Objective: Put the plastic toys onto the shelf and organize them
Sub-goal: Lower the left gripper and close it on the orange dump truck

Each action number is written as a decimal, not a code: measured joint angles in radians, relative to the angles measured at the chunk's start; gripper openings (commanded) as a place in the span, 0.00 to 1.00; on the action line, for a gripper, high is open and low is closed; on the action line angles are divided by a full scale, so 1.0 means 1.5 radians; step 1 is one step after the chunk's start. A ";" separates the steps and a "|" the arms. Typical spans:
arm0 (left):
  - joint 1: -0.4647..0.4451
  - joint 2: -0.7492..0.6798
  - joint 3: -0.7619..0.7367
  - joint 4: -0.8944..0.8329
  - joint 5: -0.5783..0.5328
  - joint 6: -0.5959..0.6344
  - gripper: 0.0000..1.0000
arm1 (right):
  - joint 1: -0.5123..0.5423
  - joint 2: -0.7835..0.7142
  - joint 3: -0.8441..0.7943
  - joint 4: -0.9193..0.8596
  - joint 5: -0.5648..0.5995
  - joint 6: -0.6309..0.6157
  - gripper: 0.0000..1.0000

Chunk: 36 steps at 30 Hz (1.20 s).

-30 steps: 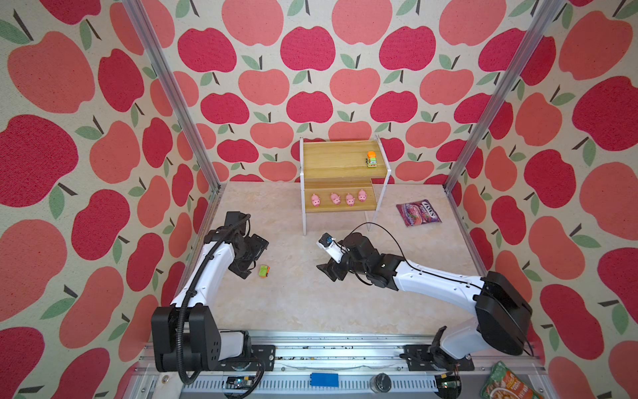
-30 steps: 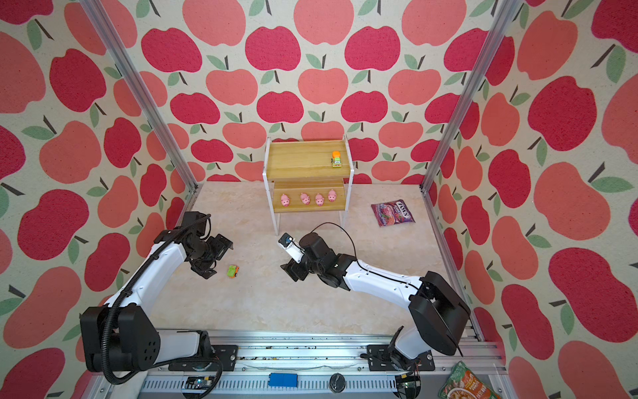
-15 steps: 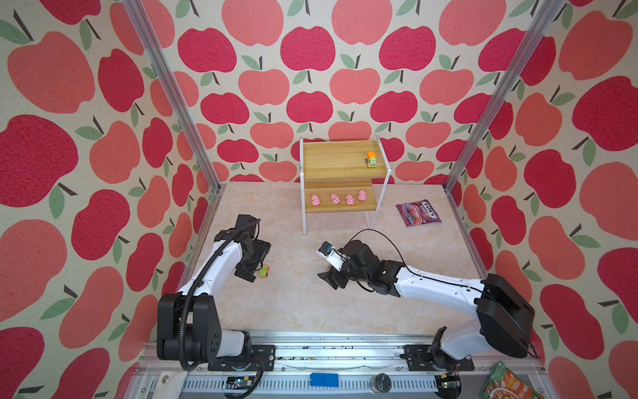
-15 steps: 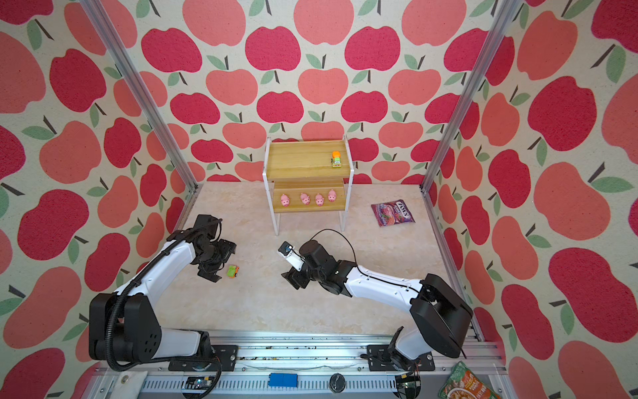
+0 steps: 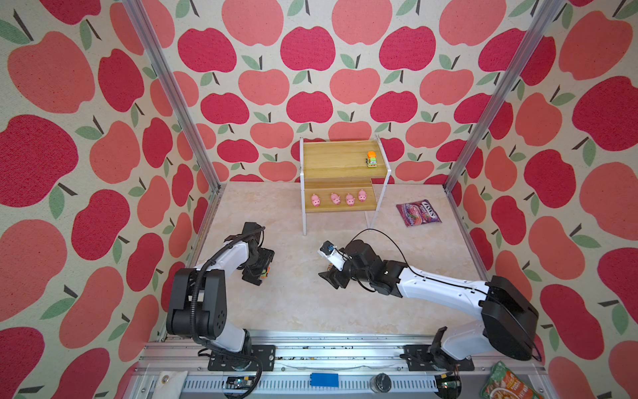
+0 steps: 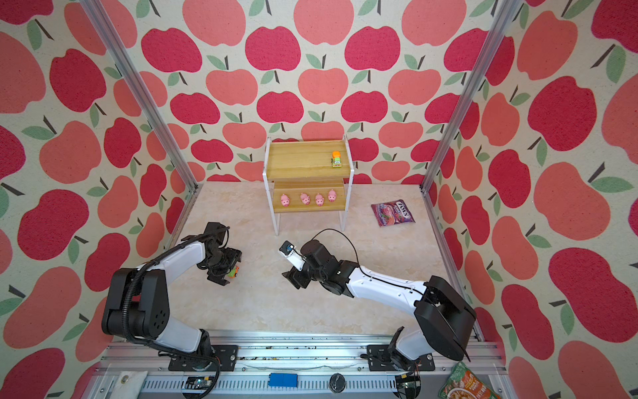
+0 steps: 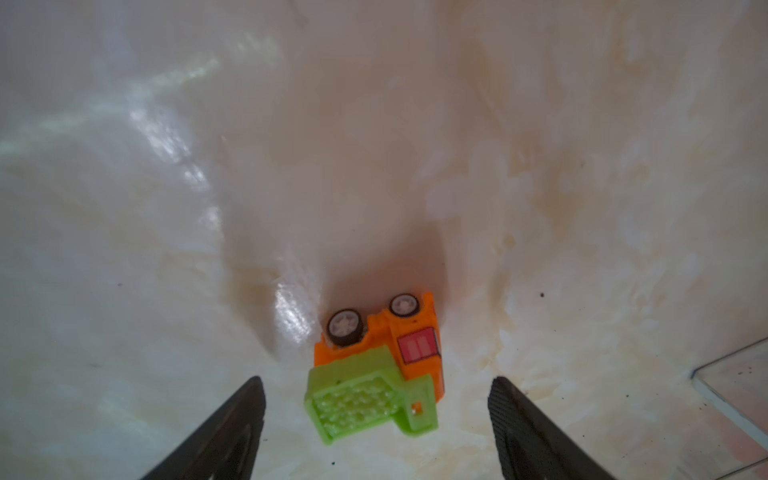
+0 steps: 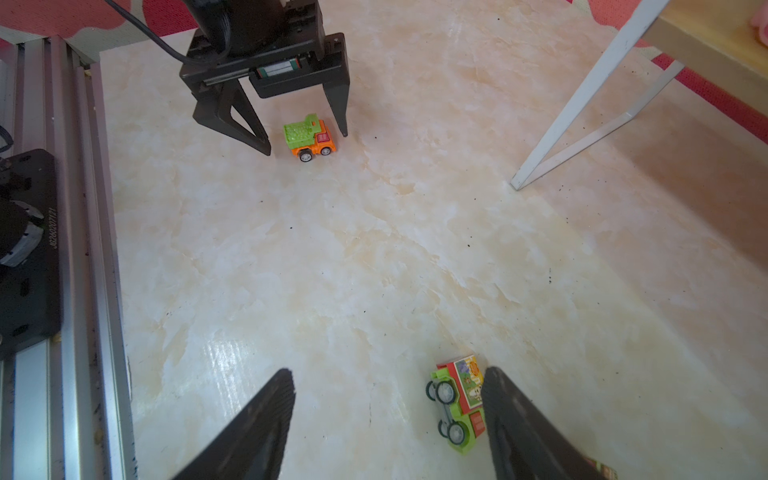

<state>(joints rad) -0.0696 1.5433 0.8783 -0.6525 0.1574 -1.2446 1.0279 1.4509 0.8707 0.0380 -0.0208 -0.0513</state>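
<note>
Left pincer (image 6: 228, 270) at an orange-green car (image 6: 234, 272); four pink pigs (image 6: 319, 199) on the shelf (image 6: 299, 161), lower tier.

A robot lab test cell: apple-print walls (image 5: 310, 51), aluminium posts (image 5: 172, 96), marble-look worktop (image 5: 303, 304), robot arms (image 5: 442, 290) bolted to a rail (image 5: 345, 349).

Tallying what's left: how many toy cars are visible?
3: a car on the shelf's top board, a dump truck between the left gripper's jaws, a green truck between the right gripper's. Others may be hidden.
</note>
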 measured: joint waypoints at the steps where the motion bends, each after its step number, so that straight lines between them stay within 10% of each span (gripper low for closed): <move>1: 0.000 0.002 -0.003 0.004 0.000 0.000 0.84 | 0.000 0.000 0.000 -0.004 0.000 0.000 0.74; 20: 0.019 0.011 -0.018 0.041 -0.003 0.041 0.56 | 0.009 -0.002 0.000 -0.033 0.015 0.012 0.71; 36: -0.062 0.016 0.046 0.067 0.060 0.318 0.58 | 0.004 -0.056 -0.019 -0.049 0.060 0.018 0.71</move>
<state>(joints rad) -0.1623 1.5677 0.9470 -0.5514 0.2478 -0.7673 1.0336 1.3663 0.8425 -0.0353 0.0685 -0.0246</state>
